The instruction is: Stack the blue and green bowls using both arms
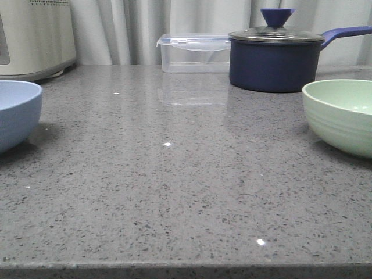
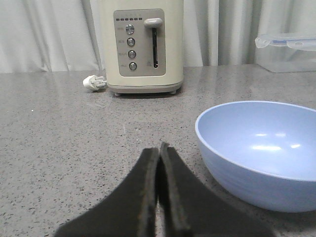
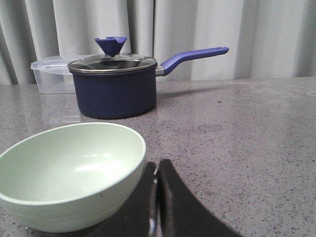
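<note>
The blue bowl stands upright and empty at the left edge of the front view, cut off by the frame. It also shows in the left wrist view, close beside my left gripper, which is shut and empty, just apart from the bowl's side. The green bowl stands upright and empty at the right edge of the front view. In the right wrist view it sits right beside my right gripper, which is shut and empty. Neither arm shows in the front view.
A dark navy lidded saucepan and a clear lidded container stand at the back right on the grey speckled counter. A cream toaster stands at the back left. Curtains hang behind.
</note>
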Controlling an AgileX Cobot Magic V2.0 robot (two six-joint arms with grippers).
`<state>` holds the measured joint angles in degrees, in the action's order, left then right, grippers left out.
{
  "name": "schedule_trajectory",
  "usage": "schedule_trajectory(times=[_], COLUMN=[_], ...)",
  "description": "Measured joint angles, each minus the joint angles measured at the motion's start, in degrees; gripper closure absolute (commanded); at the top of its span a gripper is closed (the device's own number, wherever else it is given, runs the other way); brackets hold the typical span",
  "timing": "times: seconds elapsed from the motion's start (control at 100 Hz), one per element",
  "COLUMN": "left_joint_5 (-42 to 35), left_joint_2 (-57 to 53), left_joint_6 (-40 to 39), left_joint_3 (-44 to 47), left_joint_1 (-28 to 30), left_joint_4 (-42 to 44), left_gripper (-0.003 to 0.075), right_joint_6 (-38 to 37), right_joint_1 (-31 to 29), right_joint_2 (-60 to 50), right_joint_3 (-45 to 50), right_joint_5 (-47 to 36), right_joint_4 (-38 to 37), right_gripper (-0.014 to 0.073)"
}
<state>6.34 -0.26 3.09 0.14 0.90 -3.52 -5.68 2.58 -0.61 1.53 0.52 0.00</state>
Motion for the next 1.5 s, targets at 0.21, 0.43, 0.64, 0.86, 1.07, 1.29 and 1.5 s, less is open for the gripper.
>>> schedule_trajectory(times=[0.21,0.43,0.64,0.86,1.07,1.29,1.5], left_joint_5=[0.0,0.0,0.0,0.0,0.0,1.2,6.0], left_joint_2=[0.0,0.0,0.0,0.0,0.0,0.0,2.1], left_joint_6=[0.0,0.0,0.0,0.0,0.0,0.0,0.0], left_joint_3=[0.0,0.0,0.0,0.0,0.0,-0.8,-8.7], left_joint_1=[0.0,0.0,0.0,0.0,0.0,0.0,0.0], left_joint_4=[0.0,0.0,0.0,0.0,0.0,0.0,0.0], left_gripper=[0.0741,0.0741,0.0741,0.0741,0.0741,0.0741,0.0741], right_joint_6=[0.0,0.0,0.0,0.0,0.0,0.0,0.0], right_joint_1=[0.0,0.0,0.0,0.0,0.0,0.0,0.0], right_joint_2=[0.0,0.0,0.0,0.0,0.0,0.0,3.1], right_joint_3=[0.0,0.0,0.0,0.0,0.0,-1.0,-9.2], right_joint_5=[0.0,0.0,0.0,0.0,-0.1,3.1,11.9], right_joint_4=[0.0,0.0,0.0,0.0,0.0,0.0,0.0], right_gripper=[0.0654,0.0654,0.0654,0.0654,0.0654,0.0654,0.0654])
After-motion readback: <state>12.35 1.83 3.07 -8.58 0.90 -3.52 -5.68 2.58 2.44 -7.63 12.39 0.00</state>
